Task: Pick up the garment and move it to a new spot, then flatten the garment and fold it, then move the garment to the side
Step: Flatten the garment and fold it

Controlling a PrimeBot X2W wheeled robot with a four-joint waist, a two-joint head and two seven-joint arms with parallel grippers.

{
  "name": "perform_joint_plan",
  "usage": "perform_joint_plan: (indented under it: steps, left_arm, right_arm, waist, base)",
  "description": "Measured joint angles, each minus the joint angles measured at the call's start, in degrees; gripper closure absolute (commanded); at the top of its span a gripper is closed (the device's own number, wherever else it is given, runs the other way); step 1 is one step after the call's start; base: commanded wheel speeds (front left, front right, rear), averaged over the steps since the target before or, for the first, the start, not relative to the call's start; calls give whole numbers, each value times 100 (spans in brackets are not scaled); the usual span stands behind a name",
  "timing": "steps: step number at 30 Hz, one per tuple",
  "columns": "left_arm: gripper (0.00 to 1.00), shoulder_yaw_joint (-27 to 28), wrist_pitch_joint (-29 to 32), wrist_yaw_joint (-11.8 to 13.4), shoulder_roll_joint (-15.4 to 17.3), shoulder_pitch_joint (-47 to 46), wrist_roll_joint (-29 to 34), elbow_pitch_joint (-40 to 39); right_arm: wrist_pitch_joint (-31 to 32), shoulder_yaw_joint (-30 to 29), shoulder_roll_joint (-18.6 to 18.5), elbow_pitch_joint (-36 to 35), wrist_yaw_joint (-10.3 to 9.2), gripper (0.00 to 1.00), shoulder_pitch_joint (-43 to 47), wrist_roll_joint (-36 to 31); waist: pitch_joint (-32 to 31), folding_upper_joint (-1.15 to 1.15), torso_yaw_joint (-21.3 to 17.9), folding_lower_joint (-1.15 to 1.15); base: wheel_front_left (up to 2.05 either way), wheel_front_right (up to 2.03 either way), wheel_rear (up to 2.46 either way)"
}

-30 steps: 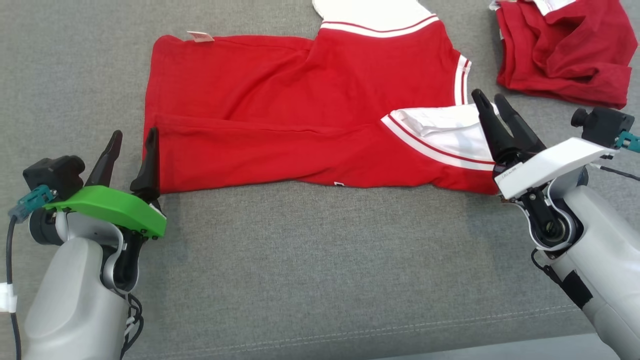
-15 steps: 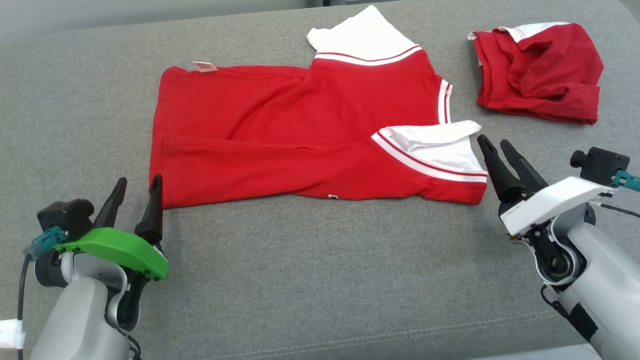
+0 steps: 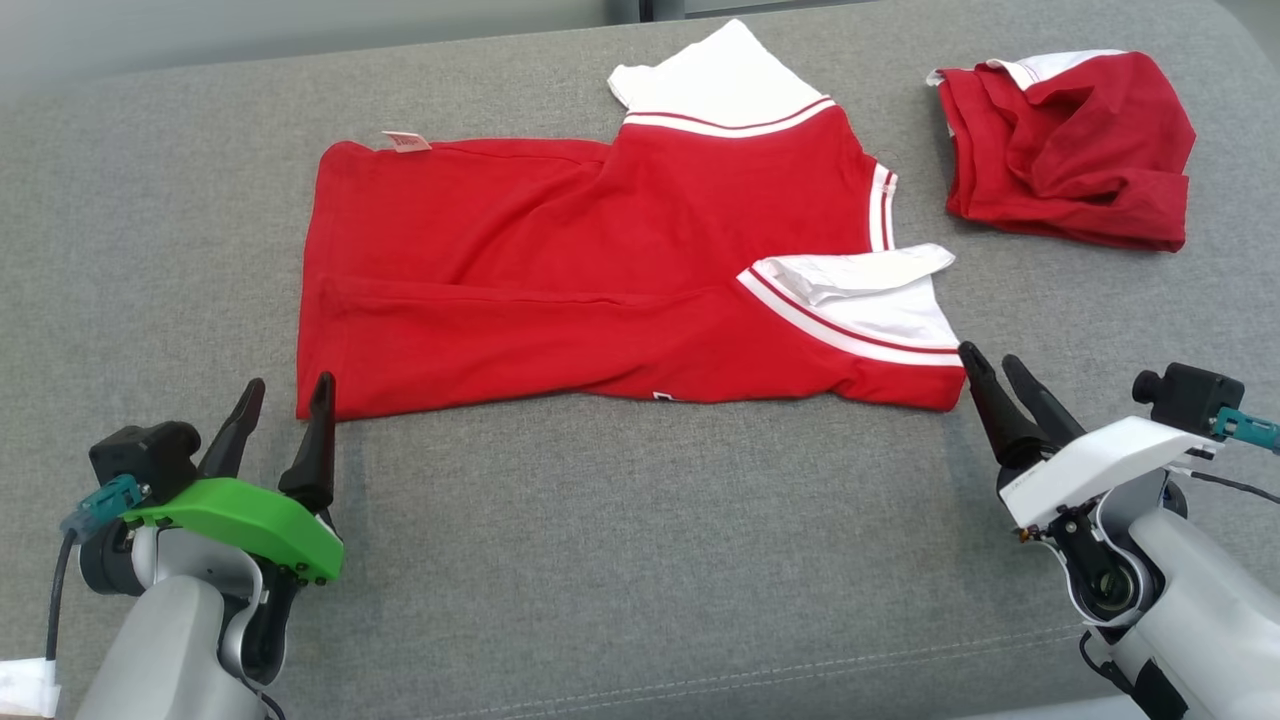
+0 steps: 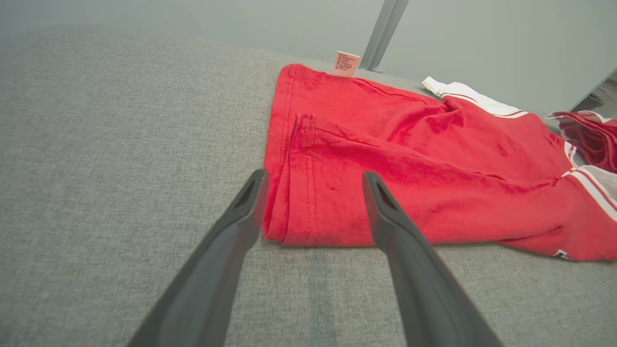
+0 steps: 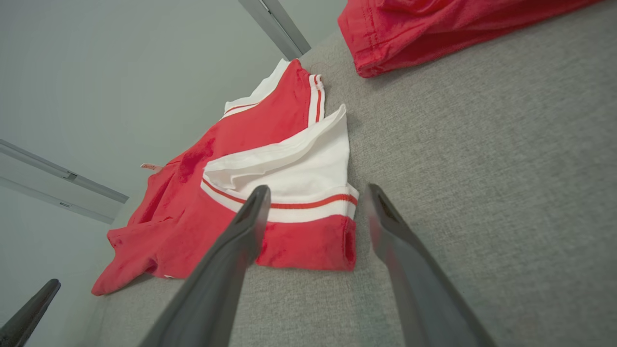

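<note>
The garment [image 3: 600, 280], a red shirt with white striped sleeves, lies folded lengthwise on the grey cushion [image 3: 640, 560]. A small tag [image 3: 405, 143] sticks out at its far left corner. My left gripper [image 3: 288, 383] stands open just short of the garment's near left corner, not touching it. In the left wrist view the hem corner of the garment [image 4: 409, 159] lies just beyond the left gripper [image 4: 314, 174]. My right gripper [image 3: 987, 354] is open beside the near right corner. Ahead of the right gripper [image 5: 318, 188], the garment's white sleeve [image 5: 299, 168] lies doubled over.
A second red garment [image 3: 1070, 150] lies crumpled at the far right of the cushion, also seen as the crumpled red garment [image 5: 434, 24] in the right wrist view. The cushion's seam [image 3: 800, 660] runs near its front edge. A pale wall [image 4: 241, 19] stands behind.
The camera has tilted, so the whole picture shifted. Both grippers have drawn back toward me off the garment's near corners and stay open. The garment lies as before.
</note>
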Motion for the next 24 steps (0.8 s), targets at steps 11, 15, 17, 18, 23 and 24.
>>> perform_joint_plan:
  steps: [11,15,17,18,23,24]
  left_arm:
    - [0,-37,33,-1,-2,-1,-1,-120]
    - [0,-34,119,-1,-7,-6,-44,-93]
    - [0,-22,147,-1,-21,-8,-97,-73]
    - [0,-11,151,-1,-29,-11,-118,-51]
    - [0,2,355,-1,-53,-15,-345,90]
    - [0,5,356,-1,-58,-21,-376,94]
  right_arm:
    - [0,152,169,198,0,0,-38,127]
    - [0,197,176,288,0,0,-100,130]
    - [1,202,181,335,0,0,-178,178]
    - [1,212,188,357,0,0,-217,180]
    - [19,287,197,445,0,0,-317,190]
    - [20,300,203,456,0,0,-338,193]
  waist:
    - [161,0,66,0]
    - [235,0,107,0]
    - [272,0,127,0]
    - [288,0,134,0]
    - [363,0,148,0]
    - [382,0,147,0]
  base:
    - [0,0,0]
    - [0,0,0]
    - [0,0,0]
    - [0,0,0]
    - [0,0,0]
    - [0,0,0]
